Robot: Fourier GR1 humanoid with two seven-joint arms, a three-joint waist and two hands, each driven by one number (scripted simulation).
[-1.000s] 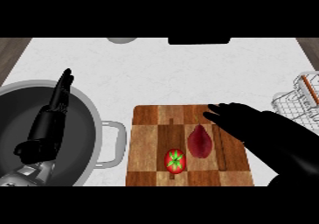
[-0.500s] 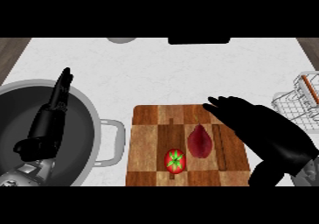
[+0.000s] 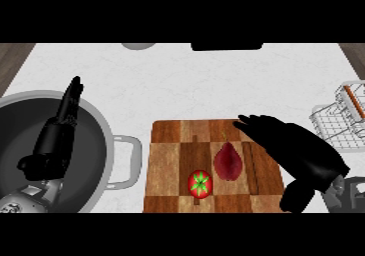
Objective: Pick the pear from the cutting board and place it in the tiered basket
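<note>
Head view — dark-red, tapered pear (image 3: 229, 161) lies on cutting board (image 3: 170, 150).

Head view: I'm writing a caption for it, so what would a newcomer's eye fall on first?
The black right hand, fingers open, hovers over the right side of the wooden cutting board at centre, just right of the dark red pear. Next comes the big grey pot at left, with the left hand resting open over it, and the wire basket at the right edge.
</note>
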